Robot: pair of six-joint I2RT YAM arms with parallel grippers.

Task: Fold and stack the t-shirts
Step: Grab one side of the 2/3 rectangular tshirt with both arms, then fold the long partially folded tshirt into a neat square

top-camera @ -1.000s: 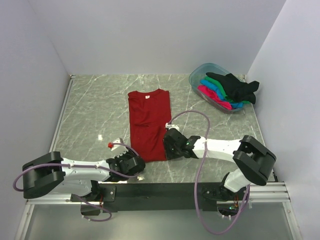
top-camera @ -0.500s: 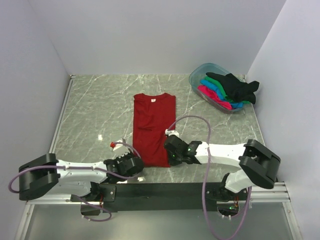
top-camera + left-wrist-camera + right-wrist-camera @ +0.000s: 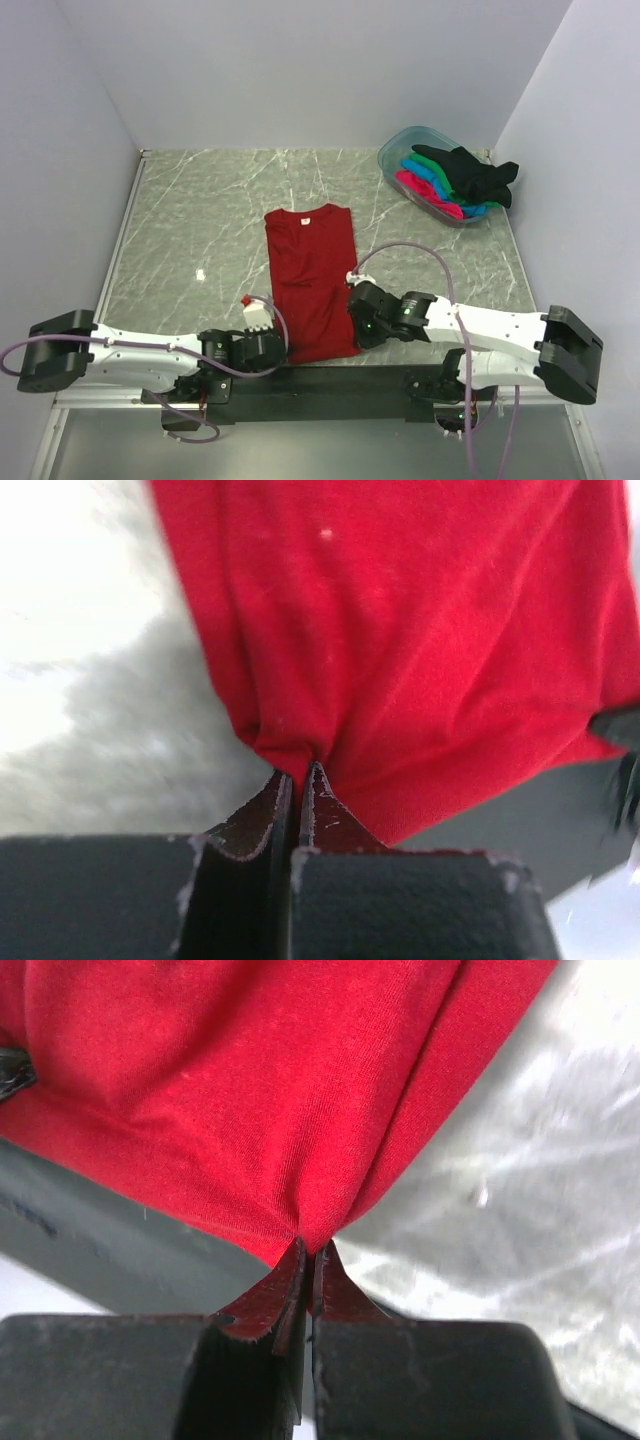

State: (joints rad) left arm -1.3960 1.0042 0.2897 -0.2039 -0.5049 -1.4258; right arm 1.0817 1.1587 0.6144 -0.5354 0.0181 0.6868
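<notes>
On the table (image 3: 180, 230), dark red t-shirt (image 3: 312, 275), narrow rectangle, sleeves seemingly tucked

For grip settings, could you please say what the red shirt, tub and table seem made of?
Red shirt: soft matte knit cloth; it puckers where pinched. Tub: clear bluish plastic, probably; shirts show through. Table: grey veined stone look, slightly glossy; possibly laminate.

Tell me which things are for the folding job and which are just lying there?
For the job: dark red t-shirt, pinched by left tool and right tool; pile of t-shirts.
Just lying about: plastic tub holding that pile; small white spot on the table is only glare.
</notes>
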